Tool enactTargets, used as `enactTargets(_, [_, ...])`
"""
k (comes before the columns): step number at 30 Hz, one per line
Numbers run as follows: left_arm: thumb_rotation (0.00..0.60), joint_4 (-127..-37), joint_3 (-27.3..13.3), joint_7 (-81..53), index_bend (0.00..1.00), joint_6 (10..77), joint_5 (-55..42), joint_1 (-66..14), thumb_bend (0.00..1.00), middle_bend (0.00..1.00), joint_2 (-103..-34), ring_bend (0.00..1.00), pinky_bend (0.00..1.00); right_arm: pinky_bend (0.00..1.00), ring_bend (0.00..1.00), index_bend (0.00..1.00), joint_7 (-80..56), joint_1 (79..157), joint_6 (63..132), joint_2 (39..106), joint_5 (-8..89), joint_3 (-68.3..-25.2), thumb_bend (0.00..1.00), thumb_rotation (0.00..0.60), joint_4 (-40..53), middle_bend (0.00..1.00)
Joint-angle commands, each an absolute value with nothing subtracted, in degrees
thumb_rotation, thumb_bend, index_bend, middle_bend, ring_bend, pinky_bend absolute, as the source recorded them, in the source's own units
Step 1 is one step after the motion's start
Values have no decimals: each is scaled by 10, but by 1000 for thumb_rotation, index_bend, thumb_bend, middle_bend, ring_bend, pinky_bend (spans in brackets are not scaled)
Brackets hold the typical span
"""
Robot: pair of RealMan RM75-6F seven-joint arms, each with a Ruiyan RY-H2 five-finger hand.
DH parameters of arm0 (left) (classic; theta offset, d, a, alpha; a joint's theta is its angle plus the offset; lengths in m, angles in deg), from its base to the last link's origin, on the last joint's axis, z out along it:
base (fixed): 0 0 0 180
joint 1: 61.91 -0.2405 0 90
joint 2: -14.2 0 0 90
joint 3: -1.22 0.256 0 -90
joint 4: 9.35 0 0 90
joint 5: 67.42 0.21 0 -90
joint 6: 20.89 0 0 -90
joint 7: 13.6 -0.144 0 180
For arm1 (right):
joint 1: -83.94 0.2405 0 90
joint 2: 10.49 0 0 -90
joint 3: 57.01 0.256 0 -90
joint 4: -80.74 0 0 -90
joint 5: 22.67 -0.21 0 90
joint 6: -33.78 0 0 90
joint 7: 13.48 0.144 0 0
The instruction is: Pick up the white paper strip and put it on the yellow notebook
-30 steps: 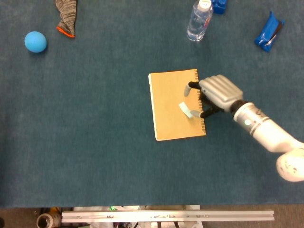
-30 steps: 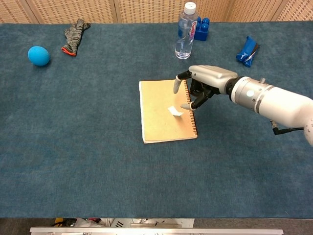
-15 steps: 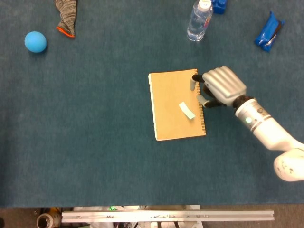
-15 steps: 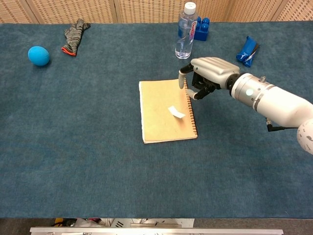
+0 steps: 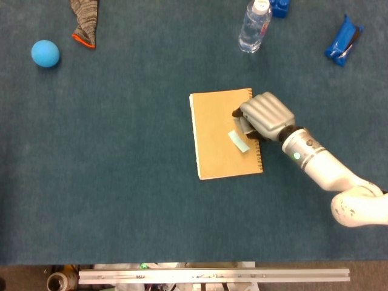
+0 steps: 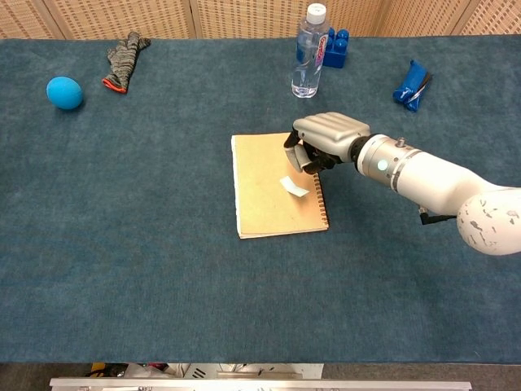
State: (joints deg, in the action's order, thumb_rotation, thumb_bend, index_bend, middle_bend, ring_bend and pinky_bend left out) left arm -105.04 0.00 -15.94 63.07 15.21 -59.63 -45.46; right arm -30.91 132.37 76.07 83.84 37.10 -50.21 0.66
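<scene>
- Head view: looks straight down on the blue table point(image 5: 121, 182); the right hand point(image 5: 262, 117) shows its knuckled back and some of its curled fingers. A metal rail point(image 5: 212, 276) runs along the lower edge.
- Chest view: looks across the table from the front, showing the right hand point(image 6: 321, 140) from the side, with a wicker panel point(image 6: 244, 16) behind the table's far edge.
- Yellow notebook point(image 5: 221, 136), spiral edge to the right, lies flat near the table's middle; also in chest view point(image 6: 273, 191).
- White paper strip point(image 5: 239, 141) lies on the notebook's right half, apart from the fingers; in chest view point(image 6: 294, 186) one end appears slightly lifted.
- Surroundings, well apart from the notebook: blue ball point(image 5: 45, 53), grey glove point(image 5: 83, 21), water bottle point(image 5: 254, 25), blue blocks point(image 6: 334, 48) behind the bottle, blue packet point(image 5: 342, 41).
- Right hand: fingers curled in, holding nothing, above the notebook's upper right corner; whether the fingertips touch the cover cannot be told.
- Left hand: in neither view.
</scene>
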Motion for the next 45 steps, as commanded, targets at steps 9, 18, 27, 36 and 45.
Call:
enactTargets(9, [600, -1045, 1, -154, 0, 627, 151, -596, 145, 0, -458, 0, 29, 1000, 1000, 680, -378, 1345, 757, 855, 331, -520, 819, 600, 14, 1000])
enactTargets(18, [600, -1045, 1, -155, 0, 627, 151, -596, 145, 0, -459, 0, 29, 1000, 1000, 674, -408, 1354, 769, 870, 321, -527, 789, 600, 26, 1000])
enactTargets(27, [600, -1045, 2, -154, 0, 626, 151, -597, 145, 0, -459, 0, 29, 1000, 1000, 553, -417, 1356, 771, 871, 318, -531, 761, 600, 22, 1000])
enactTargets(36, [600, -1045, 1, -154, 0, 627, 153, -596, 145, 0, -459, 0, 29, 1000, 1000, 552, -404, 1353, 776, 865, 327, -529, 759, 600, 9, 1000])
enactTargets(45, [600, -1045, 2, -154, 0, 626, 155, -595, 145, 0, -460, 0, 29, 1000, 1000, 552, -414, 1353, 774, 860, 326, -538, 757, 600, 5, 1000])
